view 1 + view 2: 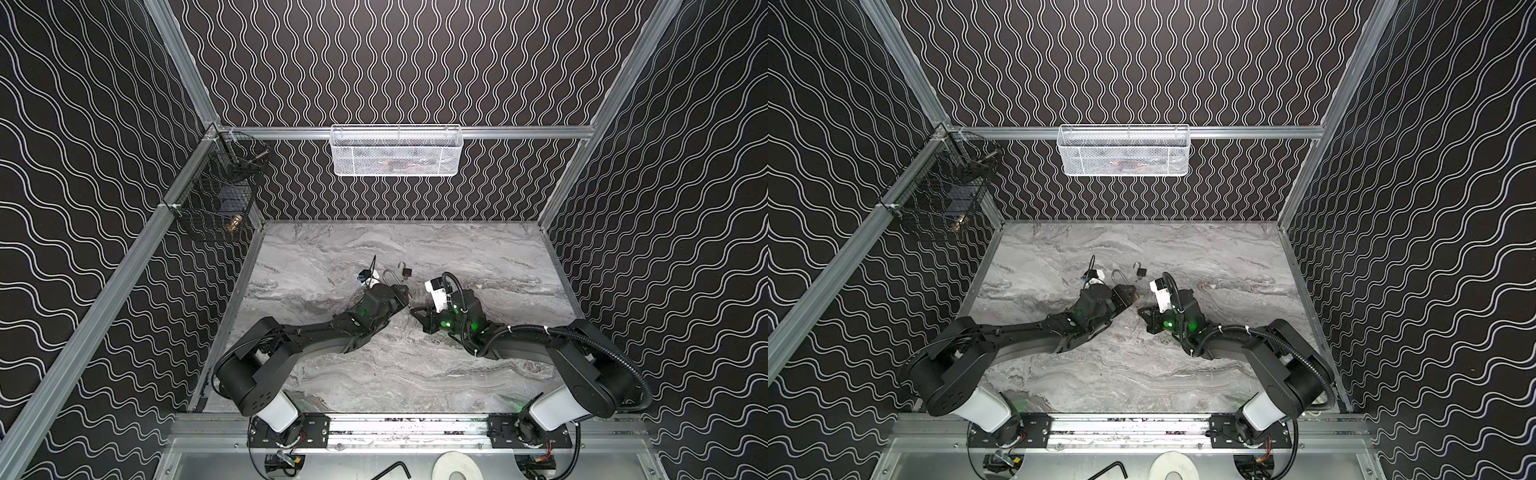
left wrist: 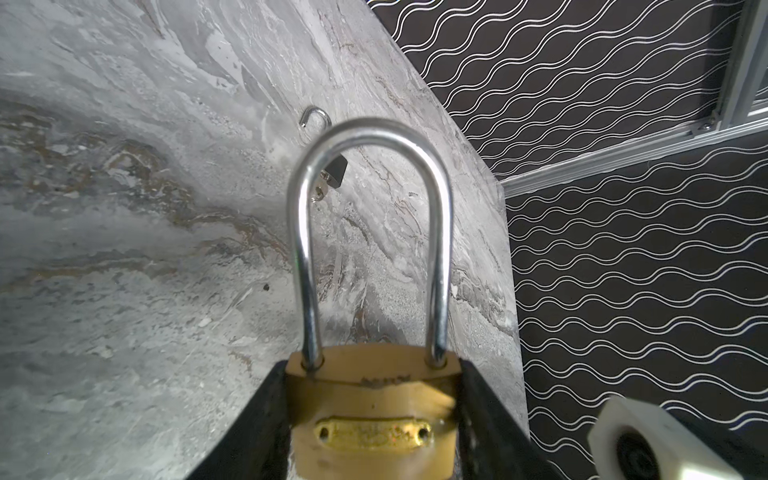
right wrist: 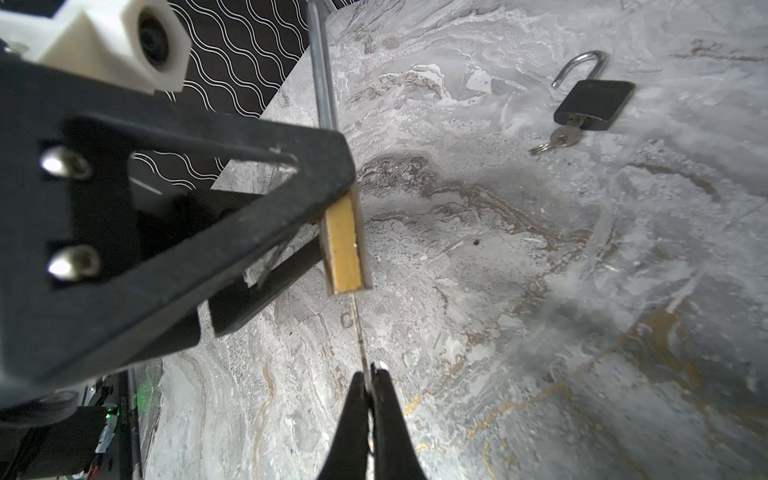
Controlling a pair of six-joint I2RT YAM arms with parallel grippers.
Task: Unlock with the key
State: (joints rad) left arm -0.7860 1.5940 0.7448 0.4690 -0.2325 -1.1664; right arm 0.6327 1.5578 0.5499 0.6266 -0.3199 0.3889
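Brass padlock (image 2: 370,419) clamped, key (image 3: 358,328) at its base

The left gripper (image 2: 372,374), half spread, gripped the padlock's body above the marble table (image 3: 540,291). The right gripper (image 3: 369,376), pinched tight, held the key, its blade reaching the padlock's underside.

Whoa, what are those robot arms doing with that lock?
The left pincer grips a brass padlock. The right pincer pinches a thin key, its tip at the padlock's bottom. The shackle is shut, so it isn't unlocked yet. A small black padlock lies open on the table.
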